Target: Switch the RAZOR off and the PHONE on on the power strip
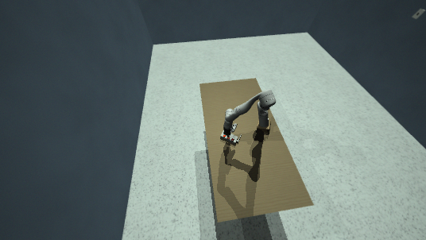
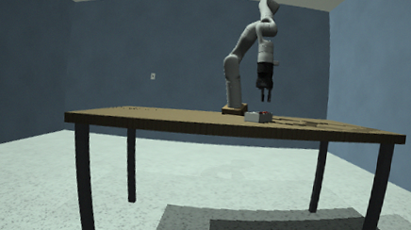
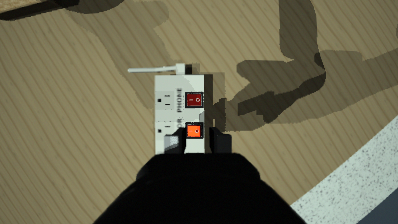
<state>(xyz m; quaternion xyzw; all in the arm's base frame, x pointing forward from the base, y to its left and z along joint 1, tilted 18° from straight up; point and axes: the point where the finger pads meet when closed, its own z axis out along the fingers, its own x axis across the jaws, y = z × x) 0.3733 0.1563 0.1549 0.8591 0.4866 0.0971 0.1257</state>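
Observation:
The white power strip [image 3: 180,112] lies flat on the wooden table, right way up, with a short cord stub at its far end. The switch beside the PHONE label [image 3: 194,100] is dark red and unlit. The switch below it [image 3: 193,131] glows bright orange; its label is partly hidden and ends in "OR". The rest of the strip is hidden under my gripper. My gripper [image 3: 197,136] hangs above the strip, fingers pointing down and partly apart, with nothing between them. From the side, the gripper [image 2: 265,95] is clearly above the strip [image 2: 258,116]. The overhead view also shows the strip [image 1: 230,137].
The arm's base block [image 2: 234,110] stands on the table just behind the strip. The table's edge and the speckled floor [image 3: 350,185] show at the lower right of the wrist view.

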